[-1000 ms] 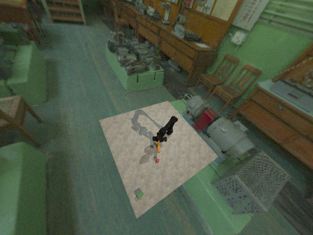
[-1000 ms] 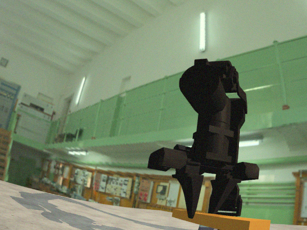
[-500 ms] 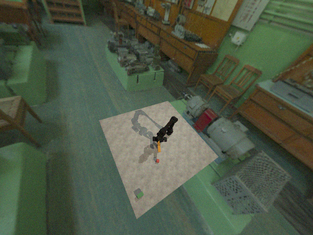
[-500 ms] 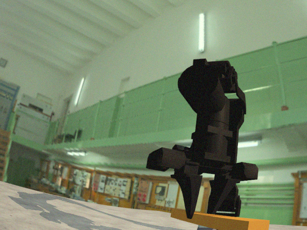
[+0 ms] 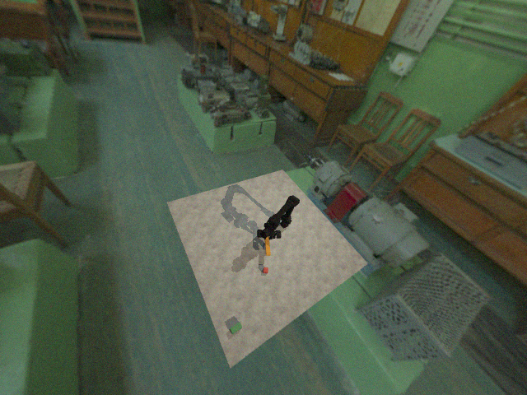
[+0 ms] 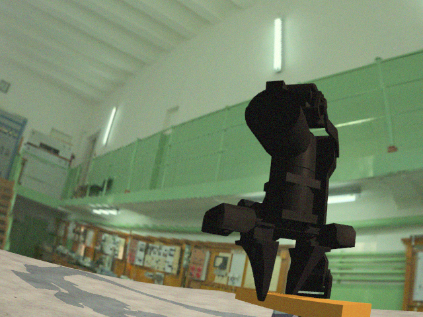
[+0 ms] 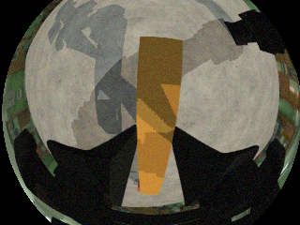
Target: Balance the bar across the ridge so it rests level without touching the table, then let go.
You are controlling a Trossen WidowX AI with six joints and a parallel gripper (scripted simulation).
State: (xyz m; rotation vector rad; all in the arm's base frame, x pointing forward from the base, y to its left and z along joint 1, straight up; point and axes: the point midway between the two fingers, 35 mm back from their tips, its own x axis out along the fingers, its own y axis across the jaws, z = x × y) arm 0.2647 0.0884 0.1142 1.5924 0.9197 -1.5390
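Note:
An orange bar [image 5: 268, 249] [image 6: 317, 306] [image 7: 159, 61] is between the fingers of my black gripper [image 5: 267, 239] [image 6: 277, 296] [image 7: 156, 133], which is shut on it across its width. The bar's shadow lies apart from it on the table, so it is held above the surface. Whether it is exactly level is hard to tell. A small red block [image 5: 265, 270] stands just past the bar's far end from the arm; a red sliver shows beside the bar in the wrist view. A small green block [image 5: 235, 327] stands near the table's corner. Which block is the ridge is too small to tell.
The pale table top [image 5: 314, 263] [image 6: 205, 300] [image 7: 230, 98] carries the arm's long shadows. The green block is well away from the bar, close to the table's edge. Workshop machines, chairs and cabinets surround the table.

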